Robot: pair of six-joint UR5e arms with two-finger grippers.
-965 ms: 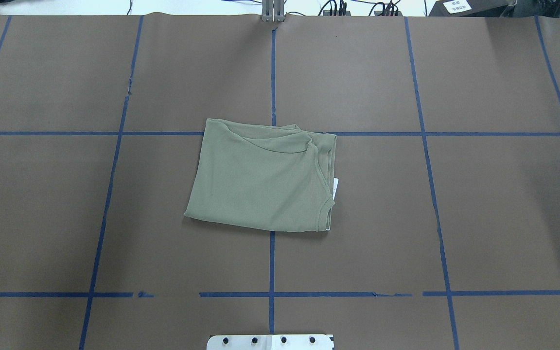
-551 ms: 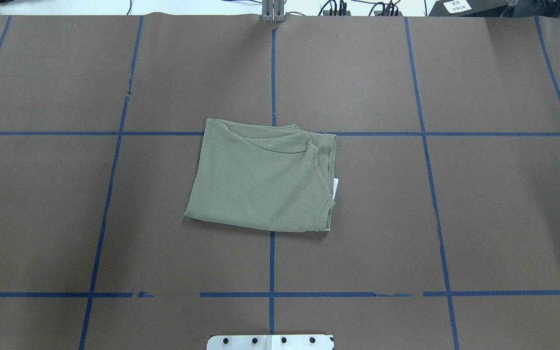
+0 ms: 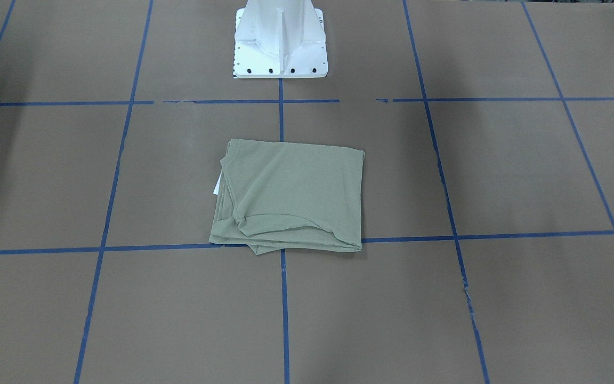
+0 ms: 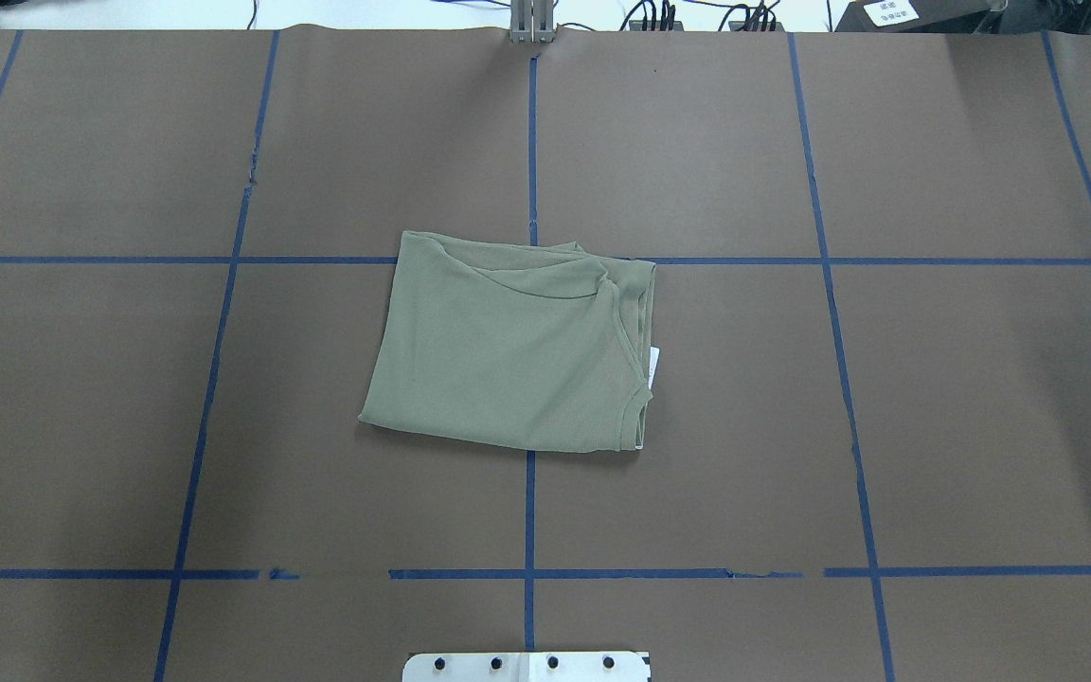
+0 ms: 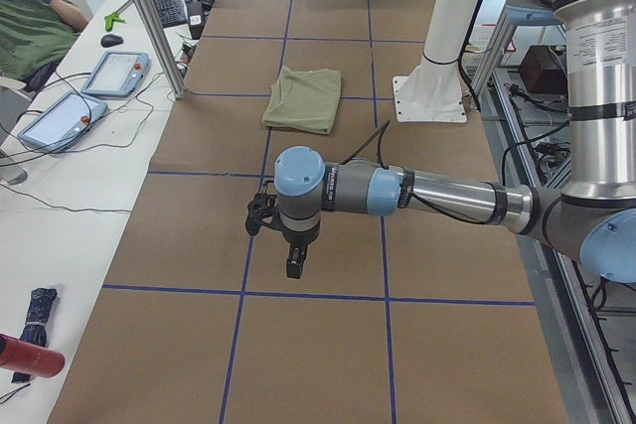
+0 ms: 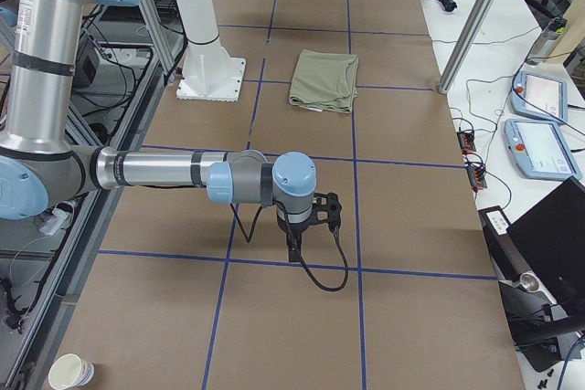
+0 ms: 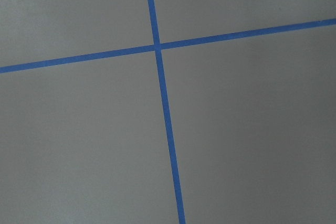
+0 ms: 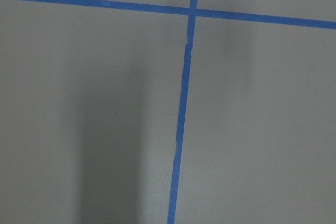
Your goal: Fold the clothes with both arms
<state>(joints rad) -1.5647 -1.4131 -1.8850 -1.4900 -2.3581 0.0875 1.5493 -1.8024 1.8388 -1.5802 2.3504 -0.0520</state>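
The olive-green shirt (image 4: 508, 355) lies folded into a rough rectangle at about the middle of the brown-covered table (image 4: 934, 426), right over a crossing of the blue tape lines (image 4: 825, 170). In the overhead view its far edge at 12 o'clock sits along one tape line. There are a few bunched layers and a ribbed band up toward 1 to 3 o'clock. A bit of white hang tag (image 4: 654, 365) pokes out at the 3 o'clock edge. The white pedestal base (image 3: 280, 42) is at 6 o'clock from the shirt in that same view, well apart from it.

Neither arm is anywhere near the cloth. The left arm (image 5: 437, 196) reaches out level over bare table, with the left gripper (image 5: 294, 263) pointing straight down above a tape line, well clear of the shirt. The right arm (image 6: 164, 171) does the same at the other end, with the right gripper (image 6: 294, 244) also hanging down over a tape line. Both grippers only show in the side views, so whether their fingers are spread or pressed together can't be told. Both wrist cameras show only brown paper and blue tape crossings.
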